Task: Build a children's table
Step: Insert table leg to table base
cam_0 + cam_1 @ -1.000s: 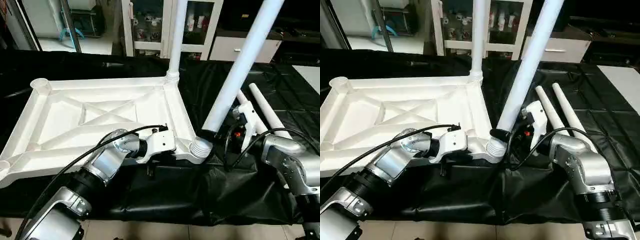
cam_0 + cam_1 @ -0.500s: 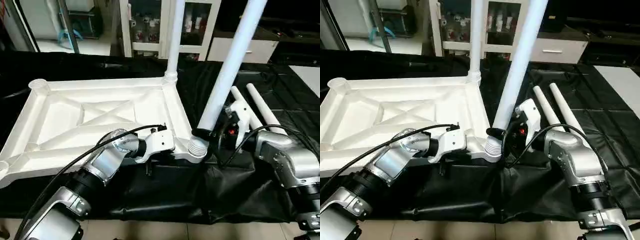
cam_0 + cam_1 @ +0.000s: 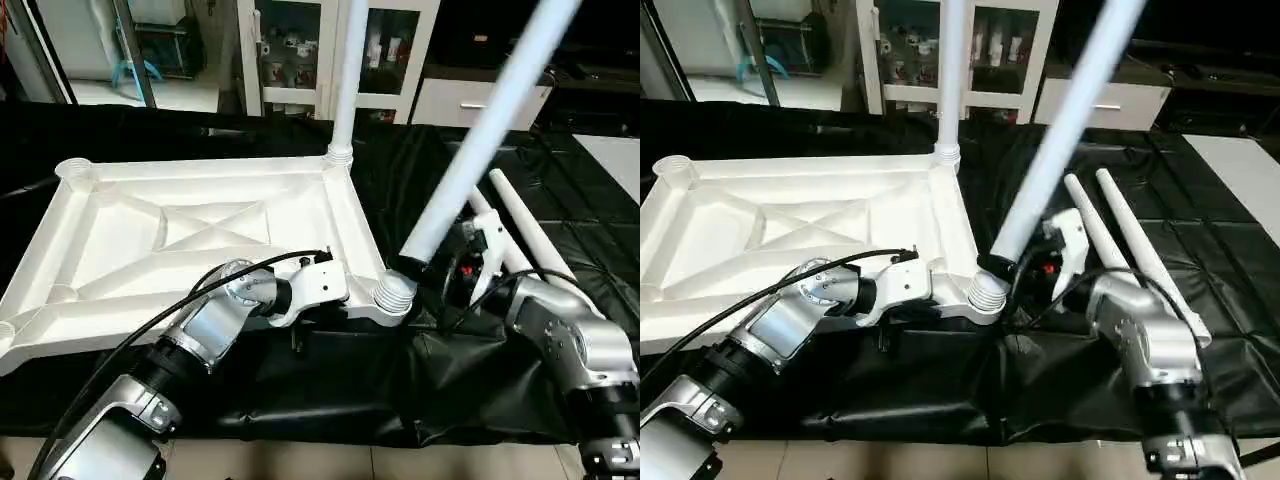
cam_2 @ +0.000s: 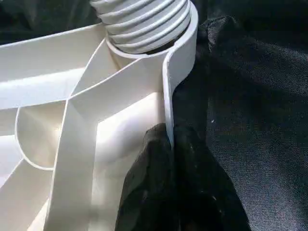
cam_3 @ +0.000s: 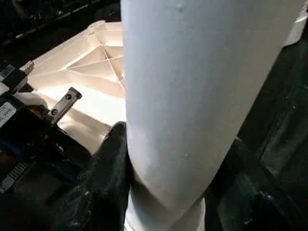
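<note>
Up close, left fingers (image 4: 166, 192) pinch the table top's rim (image 4: 168, 103); right fingers (image 5: 113, 163) clasp a tilted leg (image 5: 192, 96), its end cut off.

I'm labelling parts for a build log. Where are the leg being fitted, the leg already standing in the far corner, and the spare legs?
Leg being fitted (image 3: 470, 150), left eye view, mid shaft.
Standing leg (image 3: 347, 70), left eye view, shaft.
Spare legs (image 3: 1130, 235), right eye view, shaft of one.

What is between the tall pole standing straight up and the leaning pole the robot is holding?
Between the upright leg and the leaning leg, in the eye views, runs the short side rim of the upside-down tabletop, joining their two corner sockets.
</note>
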Available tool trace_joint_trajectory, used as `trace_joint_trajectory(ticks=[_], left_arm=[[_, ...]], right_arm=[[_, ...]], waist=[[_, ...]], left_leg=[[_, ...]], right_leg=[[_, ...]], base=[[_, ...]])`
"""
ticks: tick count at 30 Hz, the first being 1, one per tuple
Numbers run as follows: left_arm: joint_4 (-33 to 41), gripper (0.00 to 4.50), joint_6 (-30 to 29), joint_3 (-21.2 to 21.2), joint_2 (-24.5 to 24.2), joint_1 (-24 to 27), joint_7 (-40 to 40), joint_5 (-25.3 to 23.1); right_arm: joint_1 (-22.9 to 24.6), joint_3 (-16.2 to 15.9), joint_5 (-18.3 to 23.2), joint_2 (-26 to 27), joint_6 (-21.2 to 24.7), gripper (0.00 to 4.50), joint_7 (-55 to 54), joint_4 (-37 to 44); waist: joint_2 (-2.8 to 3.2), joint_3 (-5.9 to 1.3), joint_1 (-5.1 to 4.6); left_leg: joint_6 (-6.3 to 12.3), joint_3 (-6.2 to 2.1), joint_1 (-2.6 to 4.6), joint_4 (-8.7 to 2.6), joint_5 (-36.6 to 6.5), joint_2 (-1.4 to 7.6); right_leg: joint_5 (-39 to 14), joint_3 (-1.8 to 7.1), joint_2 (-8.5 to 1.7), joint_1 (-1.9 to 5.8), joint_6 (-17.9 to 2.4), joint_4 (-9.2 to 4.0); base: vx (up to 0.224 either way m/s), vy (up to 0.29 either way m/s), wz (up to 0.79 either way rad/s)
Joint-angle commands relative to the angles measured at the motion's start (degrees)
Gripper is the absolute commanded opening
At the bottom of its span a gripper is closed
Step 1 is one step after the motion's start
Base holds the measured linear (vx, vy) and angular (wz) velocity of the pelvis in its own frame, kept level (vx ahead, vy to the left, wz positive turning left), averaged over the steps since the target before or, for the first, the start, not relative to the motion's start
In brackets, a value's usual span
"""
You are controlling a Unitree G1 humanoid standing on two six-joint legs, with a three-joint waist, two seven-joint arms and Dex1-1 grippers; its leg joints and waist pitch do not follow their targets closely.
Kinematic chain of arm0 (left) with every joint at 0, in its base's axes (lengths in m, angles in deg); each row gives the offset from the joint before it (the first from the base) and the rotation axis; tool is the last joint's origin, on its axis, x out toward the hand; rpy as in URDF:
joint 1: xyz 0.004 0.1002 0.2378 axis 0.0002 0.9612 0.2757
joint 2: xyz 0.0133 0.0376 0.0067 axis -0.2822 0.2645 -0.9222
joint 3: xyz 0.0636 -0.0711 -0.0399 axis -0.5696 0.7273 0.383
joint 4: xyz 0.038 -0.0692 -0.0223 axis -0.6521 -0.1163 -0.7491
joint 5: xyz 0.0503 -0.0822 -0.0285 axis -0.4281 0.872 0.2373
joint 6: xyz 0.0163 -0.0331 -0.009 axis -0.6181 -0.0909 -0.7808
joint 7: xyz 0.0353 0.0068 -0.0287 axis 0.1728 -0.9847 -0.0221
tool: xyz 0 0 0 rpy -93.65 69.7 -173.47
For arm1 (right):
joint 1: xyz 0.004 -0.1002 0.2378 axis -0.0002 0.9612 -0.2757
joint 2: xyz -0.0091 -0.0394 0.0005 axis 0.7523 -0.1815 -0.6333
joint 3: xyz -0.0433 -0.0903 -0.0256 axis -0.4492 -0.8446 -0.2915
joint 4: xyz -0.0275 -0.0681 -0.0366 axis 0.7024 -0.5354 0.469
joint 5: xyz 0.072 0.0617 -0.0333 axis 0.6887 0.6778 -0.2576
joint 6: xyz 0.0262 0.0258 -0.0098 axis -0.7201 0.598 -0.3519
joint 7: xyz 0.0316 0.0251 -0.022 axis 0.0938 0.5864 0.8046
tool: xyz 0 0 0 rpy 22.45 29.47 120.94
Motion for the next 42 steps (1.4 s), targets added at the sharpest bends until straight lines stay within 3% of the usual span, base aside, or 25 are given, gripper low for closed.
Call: trace_joint_trajectory(ticks=[1, 5, 7, 17, 23, 34, 42], left_arm=[[-1.7, 0.0, -0.6, -2.5, -0.8, 1.5, -0.5, -2.5], [-1.8, 0.0, -0.5, -2.5, -0.7, 1.5, -0.4, -2.5], [-1.8, 0.0, -0.5, -2.6, -0.8, 1.5, -0.4, -2.5], [-1.9, 0.0, -0.3, -2.6, -0.8, 1.4, -0.2, -2.8], [-1.7, 0.0, -0.3, -2.9, -0.9, 1.6, -0.3, -2.7], [-1.3, 0.0, -0.4, -3.0, -1.0, 2.0, -0.3, -2.7], [-0.9, 0.0, -0.6, -3.0, -1.2, 2.2, -0.3, -2.7]], right_arm=[[2.3, 0.9, -1.9, -0.4, 0.8, 1.86, -2.7, -1.8], [5.4, 1.1, -2.3, -0.3, -0.1, 1.86, -3.6, 0.1], [6.2, 0.7, -2.8, -0.5, -0.5, 1.86, -3.6, 0.8], [12.2, -5.0, -7.2, -2.8, -3.1, 1.86, -3.0, 8.6], [11.6, -7.7, -9.2, -4.2, -2.9, 1.86, -2.2, 9.6], [6.7, -9.2, -9.6, -3.1, -0.1, 1.86, -2.6, 4.9], [7.3, -12.1, -12.3, -2.4, -1.1, 1.86, -2.9, -0.1]], waist=[[-0.03, -2.74, 0.05], [0.28, -2.77, 0.08], [0.16, -2.78, 0.13], [0.08, -2.55, 0.26], [0.08, -2.47, 0.11], [-0.08, -2.39, -0.33], [-0.46, -2.18, -0.8]], left_leg=[[0.69, -1.17, 0.88, -4.33, -13.2, 2.67], [0.67, -1.22, 0.91, -4.39, -12.9, 2.66], [0.68, -1.21, 0.93, -4.39, -12.8, 2.7], [-0.1, -1.4, 1.02, -4.78, -16.2, 2.79], [-0.5, -1.53, 1.01, -4.9, -17.5, 2.79], [-1.43, -1.71, 1.09, -5.1, -20.4, 2.81], [-2.99, -2.18, 1.64, -5.36, -27.7, 2.63]], right_leg=[[-11.3, 1.89, -2.95, 1.56, -13.2, -3.74], [-10.2, 1.84, -2.83, 1.55, -13.2, -3.63], [-9.6, 1.84, -2.84, 1.57, -13.2, -3.63], [-14.5, 1.93, -2.91, 1.36, -11.3, -4.24], [-16.0, 1.91, -2.94, 1.25, -10.7, -4.39], [-18.6, 1.91, -2.93, 0.89, -9.9, -4.7], [-25.9, 1.77, -2.92, 0.3, -7.5, -5.61]], base=[[0.0, 0.0, 0.0], [0.0, 0.0, 0.0], [0.0, 0.0, 0.0], [0.0, 0.0, 0.0], [0.0, 0.0, 0.0], [0.0, 0.0, 0.0], [0.0, 0.0, 0.0]])
